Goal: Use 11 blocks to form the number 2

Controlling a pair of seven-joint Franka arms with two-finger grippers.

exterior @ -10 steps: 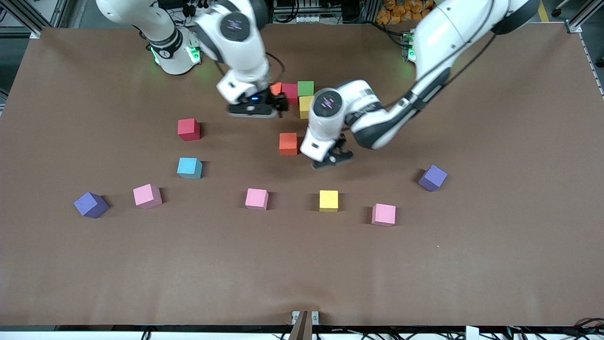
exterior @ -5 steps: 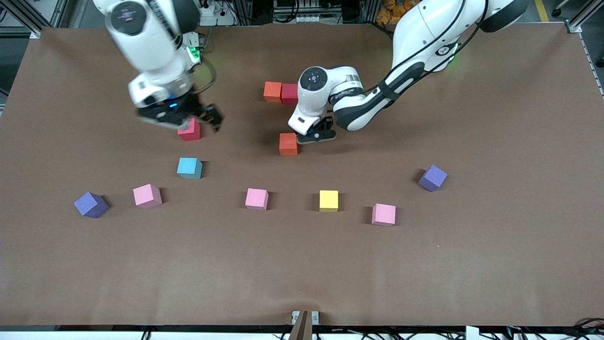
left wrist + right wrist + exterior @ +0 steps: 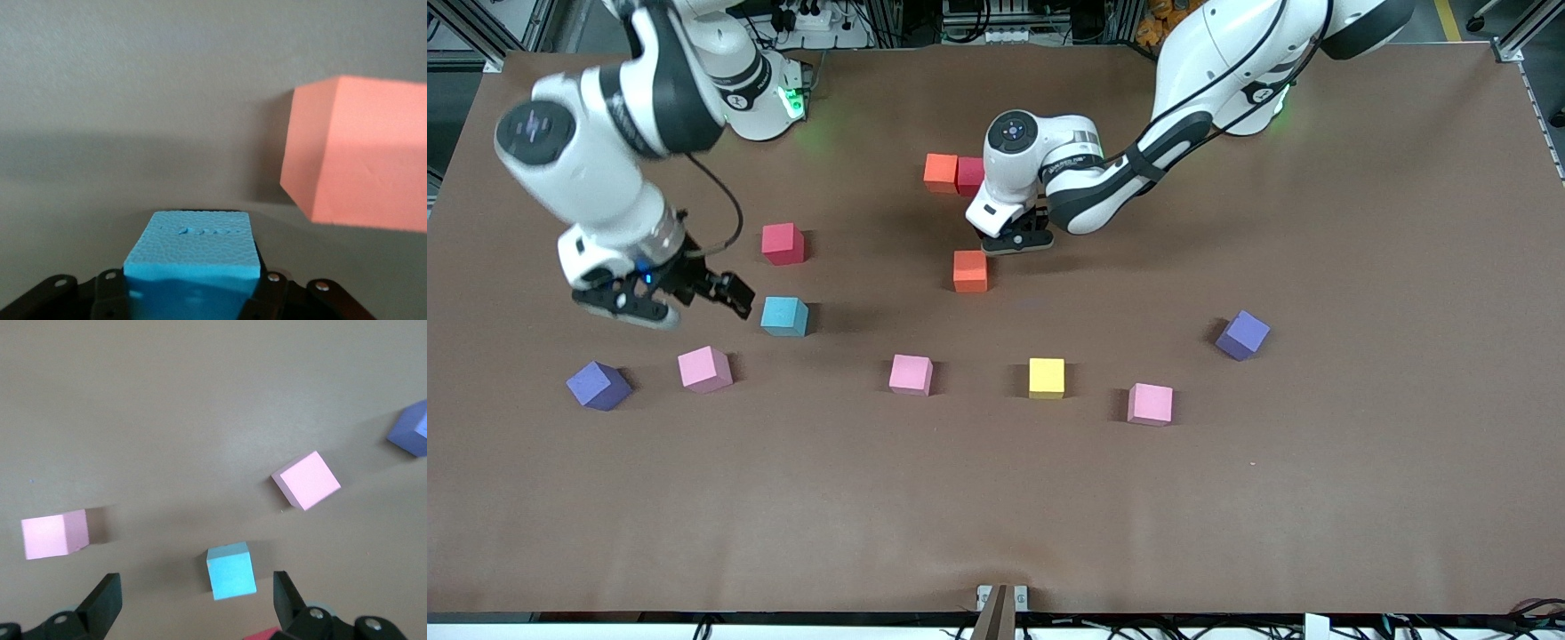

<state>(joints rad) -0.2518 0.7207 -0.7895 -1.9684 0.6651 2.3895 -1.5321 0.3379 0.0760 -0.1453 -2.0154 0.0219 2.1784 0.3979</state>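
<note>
Blocks: left hand (image 3: 1016, 238) carried a light blue block (image 3: 192, 253), clamped, toward the started digit; right hand (image 3: 680, 298), fingers apart, had swung over another light blue block (image 3: 784, 316).

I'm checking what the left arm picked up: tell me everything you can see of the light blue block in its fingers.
The light blue block is a small matte cube with a finely grained, foam-like face bearing a few shallow dents. The left gripper holds it by two facing sides, above bare table, beside the lone orange block. Nothing else touches it. In the front view the gripper hides it.
</note>
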